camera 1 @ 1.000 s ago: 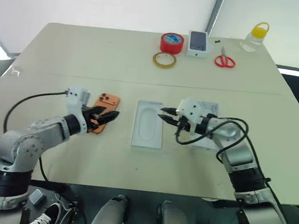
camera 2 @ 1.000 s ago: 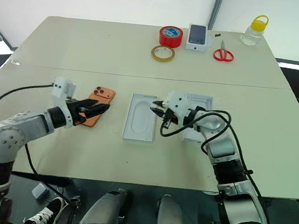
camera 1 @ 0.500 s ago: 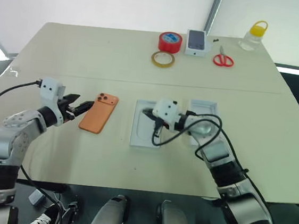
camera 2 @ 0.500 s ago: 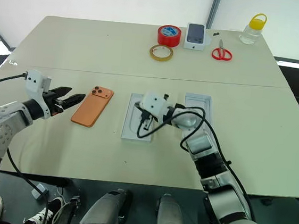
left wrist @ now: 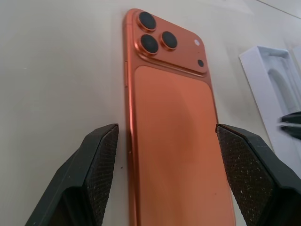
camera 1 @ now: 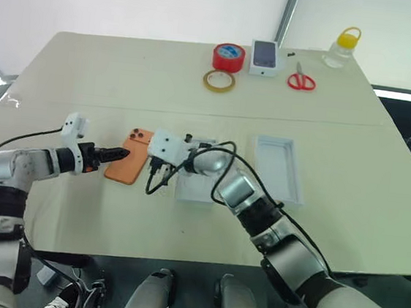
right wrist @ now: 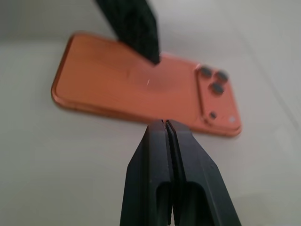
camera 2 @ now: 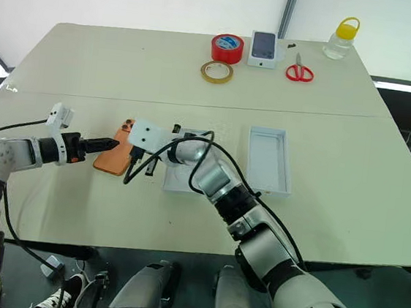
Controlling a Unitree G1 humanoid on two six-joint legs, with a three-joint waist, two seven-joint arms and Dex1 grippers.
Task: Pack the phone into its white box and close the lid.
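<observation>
1. Beige table (camera 1: 126, 72) fills the frame centre, with a white wall behind it.
2. Since the earlier frame, the right gripper (camera 2: 148, 164) has swung from the white box (camera 1: 196, 186) leftward to the phone's edge; its jaws are clenched, empty.
3. Left gripper (camera 1: 113, 155) has drawn back to the phone's lower-left end; its fingers (left wrist: 96, 165) are spread, straddling the phone (left wrist: 176, 141) without gripping.
4. Phone lies face down, left of centre, just beside the white box.
5. Box lid (camera 1: 280, 168) lies right of centre.
6. Red tape roll (camera 1: 228, 56), clear tape ring (camera 1: 219, 80), phone carton (camera 1: 264, 57), scissors (camera 1: 300, 79) and bottle (camera 1: 341, 48) line the upper edge.

Lab: bare worktable (camera 1: 198, 87), white walls
</observation>
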